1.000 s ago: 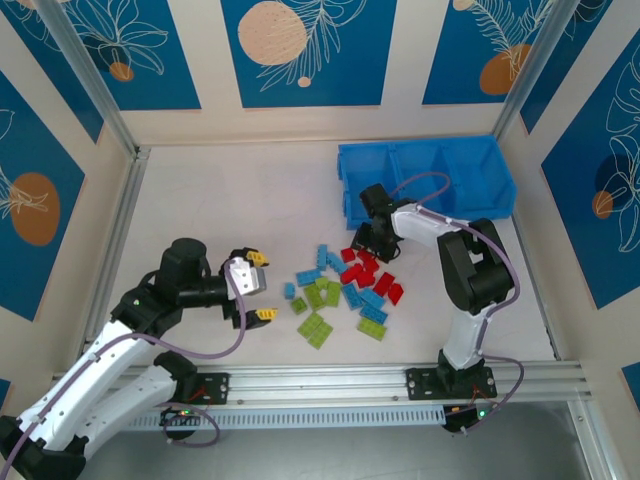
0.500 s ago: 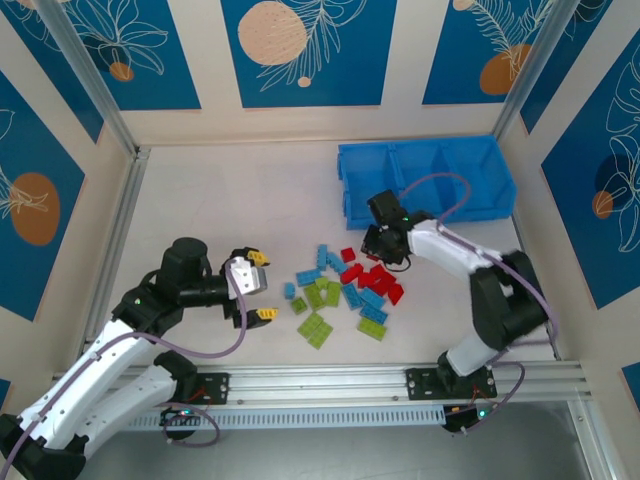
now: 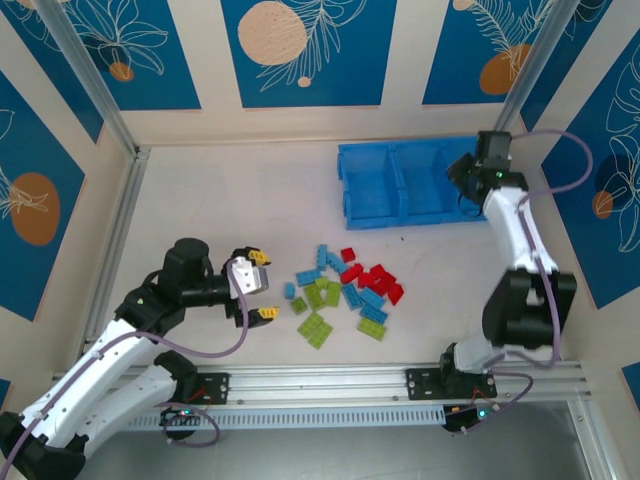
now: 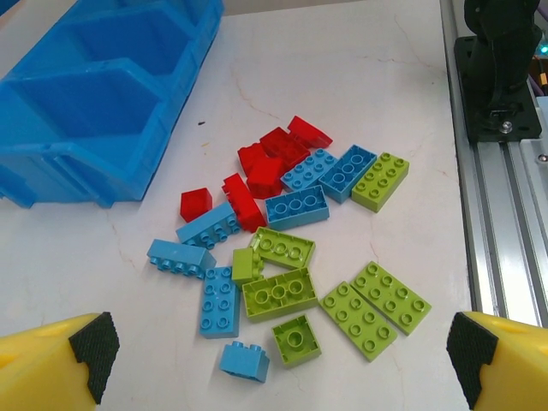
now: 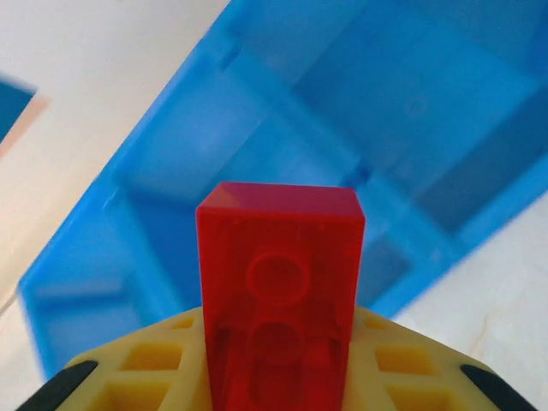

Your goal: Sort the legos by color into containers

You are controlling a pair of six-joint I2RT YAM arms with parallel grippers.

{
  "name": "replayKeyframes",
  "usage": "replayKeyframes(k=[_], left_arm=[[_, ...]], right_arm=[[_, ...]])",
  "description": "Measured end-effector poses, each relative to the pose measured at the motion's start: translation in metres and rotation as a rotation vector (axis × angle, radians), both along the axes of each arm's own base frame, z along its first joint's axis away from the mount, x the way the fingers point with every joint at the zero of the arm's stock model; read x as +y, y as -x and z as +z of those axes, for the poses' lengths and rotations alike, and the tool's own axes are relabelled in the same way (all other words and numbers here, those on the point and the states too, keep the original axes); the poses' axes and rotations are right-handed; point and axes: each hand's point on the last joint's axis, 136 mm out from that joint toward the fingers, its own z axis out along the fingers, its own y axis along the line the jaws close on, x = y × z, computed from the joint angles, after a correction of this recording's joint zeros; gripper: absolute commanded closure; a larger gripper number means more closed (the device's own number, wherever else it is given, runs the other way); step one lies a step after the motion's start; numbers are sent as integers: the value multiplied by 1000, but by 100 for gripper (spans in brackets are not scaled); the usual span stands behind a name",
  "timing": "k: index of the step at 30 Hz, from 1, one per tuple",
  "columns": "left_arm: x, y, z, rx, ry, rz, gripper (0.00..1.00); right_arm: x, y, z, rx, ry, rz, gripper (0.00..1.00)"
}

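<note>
"Top external: what is changing?"
"The right gripper (image 3: 470, 178), lately at the legos (image 3: 345, 290), is now hovering over the blue tray (image 3: 375, 212)'s right end; the left gripper (image 3: 260, 285) is staying wide."
"Left wrist?"
"Studded plastic legos are lying loose beside the tray."
"Right wrist?"
"Its fingers (image 5: 154, 368) are clamping a glossy red brick (image 5: 278, 291), hollow underside showing."

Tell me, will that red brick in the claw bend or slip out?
Probably no bending: the red brick shows straight edges and sharp corners while the right claw pinches it, so it looks stiff. It might slip a little, since its sides look smooth and glossy. It looks hollow underneath, so it is likely light.
</note>
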Motion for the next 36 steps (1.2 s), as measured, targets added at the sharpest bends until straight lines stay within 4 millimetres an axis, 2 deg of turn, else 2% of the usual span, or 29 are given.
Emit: replayKeyframes(k=[2, 5, 8, 10, 14, 17, 19, 22, 25, 27, 29, 31, 33, 36], left_arm=[[0, 0, -1, -4, 1, 2, 0], [0, 0, -1, -10, 3, 4, 0], [0, -1, 0, -12, 5, 4, 0], [0, -1, -1, -12, 5, 4, 0], [1, -2, -1, -16, -1, 12, 0], [1, -3, -2, -18, -5, 18, 0], [1, -4, -2, -20, -6, 22, 0], [1, -5, -2, -22, -6, 28, 0], [2, -7, -2, -28, -8, 40, 0], [2, -8, -2, -32, -8, 45, 0], [2, -9, -2, -36, -8, 47, 0], [2, -10, -2, -35, -7, 53, 0], [2, -14, -2, -32, -1, 77, 0], [4, -26, -4, 11, 8, 158, 0]], right_arm=[[-23, -22, -18, 36, -26, -30, 76], [-45, -43, -45, 96, -61, -58, 74], [-56, -56, -68, 154, -103, -71, 62], [-61, -58, -76, 184, -133, -87, 52], [-61, -49, -77, 219, -166, -103, 49], [-56, -40, -64, 198, -174, -103, 48], [-47, -26, -51, 175, -192, -95, 48], [-24, 4, -26, 117, -230, -63, 48], [9, 42, -1, 38, -240, -2, 47], [41, 67, 11, -3, -230, 76, 45], [85, 92, 18, -29, -216, 209, 44], [130, 116, 14, -25, -204, 352, 44], [170, 140, 0, 14, -198, 487, 44], [222, 182, -35, 130, -198, 670, 43]])
